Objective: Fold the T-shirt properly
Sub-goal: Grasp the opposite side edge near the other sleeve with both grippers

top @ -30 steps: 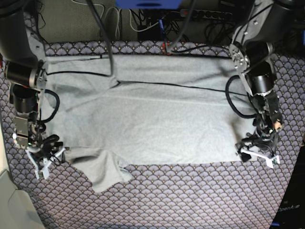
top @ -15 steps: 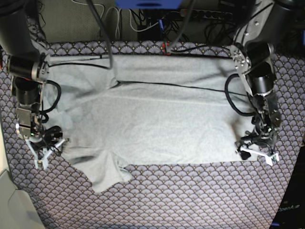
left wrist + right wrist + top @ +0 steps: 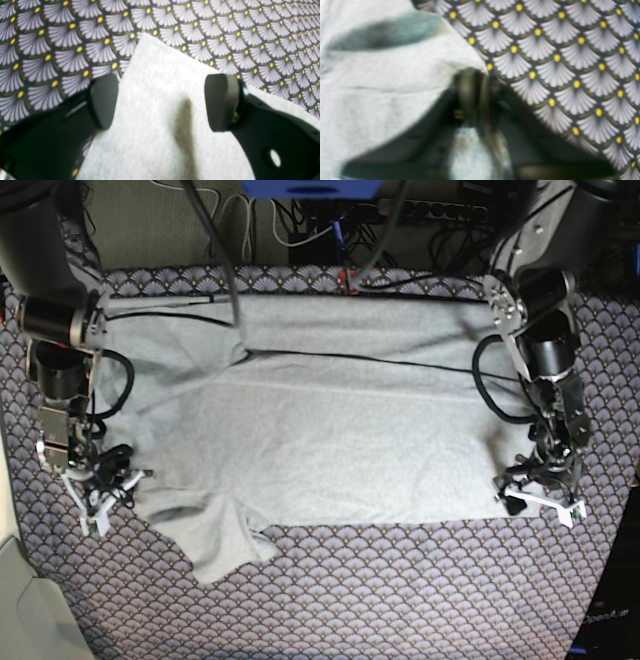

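A: Looking from above, the T-shirt (image 3: 310,440) lies spread flat across the middle of the surface, on the fan-patterned tablecloth (image 3: 400,590). One sleeve (image 3: 215,540) sticks out crumpled at the near edge, toward the right arm's side.

B: How does the right gripper (image 3: 100,492) stand?

A: It sits at the shirt's edge beside that sleeve. In the right wrist view the right gripper (image 3: 475,97) has its jaws brought together, with almost no gap between them, and a bunched fold of the T-shirt (image 3: 382,75) lies right at the fingertips. That view is blurred, but the grey cloth appears pinched between them, so I read it as clamped on the shirt.

B: And the left gripper (image 3: 540,505)?

A: It is at the opposite near corner of the shirt. The left wrist view shows the left gripper (image 3: 160,102) spread wide. Its two dark fingers (image 3: 221,101) stand well apart, one on each side of a pointed corner of the T-shirt (image 3: 155,125). The cloth lies in the gap, with a soft ridge and shadow down its middle. One finger sits over the shirt's edge. The other is by the opposite edge, where tablecloth (image 3: 62,50) shows beside it. Neither finger presses the cloth in; whether the tips touch the fabric I cannot tell.

B: Anything lying on the shirt?

A: A thin black cable (image 3: 380,360) crosses its far part.
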